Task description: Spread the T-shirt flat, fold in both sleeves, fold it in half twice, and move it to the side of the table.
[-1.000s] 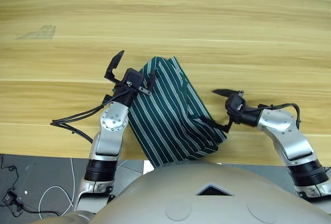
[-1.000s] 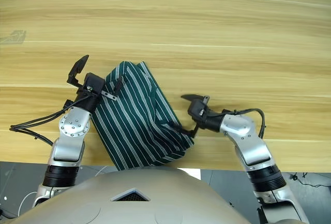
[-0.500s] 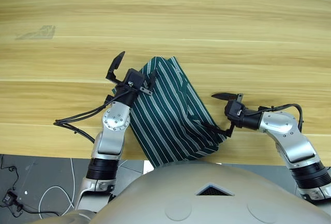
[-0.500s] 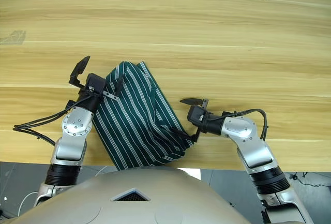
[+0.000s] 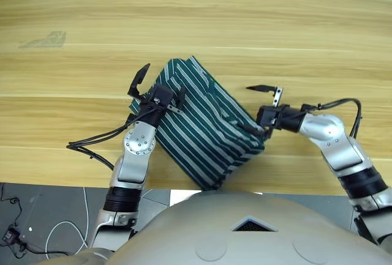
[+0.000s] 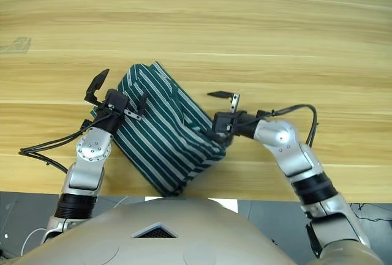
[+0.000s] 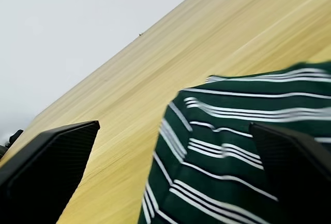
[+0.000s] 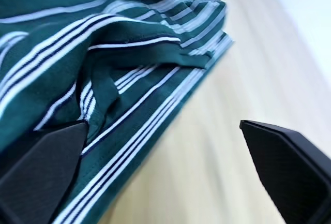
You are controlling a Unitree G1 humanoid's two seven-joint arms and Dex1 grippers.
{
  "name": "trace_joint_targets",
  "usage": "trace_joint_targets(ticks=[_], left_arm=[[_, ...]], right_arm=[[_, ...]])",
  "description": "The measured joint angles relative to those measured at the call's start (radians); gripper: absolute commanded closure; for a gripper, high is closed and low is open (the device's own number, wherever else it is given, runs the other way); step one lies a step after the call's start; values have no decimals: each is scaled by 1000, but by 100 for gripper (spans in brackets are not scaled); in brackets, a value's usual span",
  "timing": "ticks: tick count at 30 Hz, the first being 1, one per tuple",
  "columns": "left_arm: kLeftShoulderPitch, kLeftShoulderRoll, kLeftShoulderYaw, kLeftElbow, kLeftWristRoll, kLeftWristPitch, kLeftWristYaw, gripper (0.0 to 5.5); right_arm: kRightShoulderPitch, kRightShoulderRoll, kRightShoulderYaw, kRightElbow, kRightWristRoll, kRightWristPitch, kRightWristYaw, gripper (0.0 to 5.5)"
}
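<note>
Wood-grain table (image 5: 245, 20) runs across the whole field; the T-shirt (image 5: 202, 124) lies on it as a compact striped bundle, set diagonally, with its near corner reaching the table's near edge. Judge the folds as complete and the step in hand as the move to the side. Slide the bundle as one piece: keep contact low against its edges, press evenly from both sides, and watch the loose ridge of cloth (image 8: 111, 87) on the right flank — it looks likely to catch and open the fold. The left gripper (image 5: 162, 84) has its fingers spread wide, one over the shirt's left edge, the other over bare wood; its forearm rises from the near edge. The right gripper (image 5: 252, 108) is likewise spread, lower finger at the shirt's right edge, elbow bent, wrist aimed leftward.
</note>
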State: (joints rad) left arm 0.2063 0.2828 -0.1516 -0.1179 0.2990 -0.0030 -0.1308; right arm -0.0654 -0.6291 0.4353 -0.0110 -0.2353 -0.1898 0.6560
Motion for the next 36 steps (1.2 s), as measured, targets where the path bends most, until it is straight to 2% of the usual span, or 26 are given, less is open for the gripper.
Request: trace_joint_targets(ticks=[7, 12, 16, 22, 36], left_arm=[[-8, 0, 4, 1, 9, -4, 4, 14], [-4, -3, 6, 1, 12, -6, 6, 14], [-5, -14, 2, 2, 13, -6, 6, 14], [-13, -16, -7, 3, 14, -6, 6, 14], [-12, -22, -19, -5, 14, -6, 6, 14]], right_arm=[[8, -31, -19, 49, -32, -72, -76, 10], [98, -234, -82, -53, -44, -72, -66, 10], [146, -303, -89, -169, 16, -17, 57, 10], [172, -249, -21, -268, 57, 22, 137, 10], [100, 4, 129, -181, 42, 14, 127, 10]])
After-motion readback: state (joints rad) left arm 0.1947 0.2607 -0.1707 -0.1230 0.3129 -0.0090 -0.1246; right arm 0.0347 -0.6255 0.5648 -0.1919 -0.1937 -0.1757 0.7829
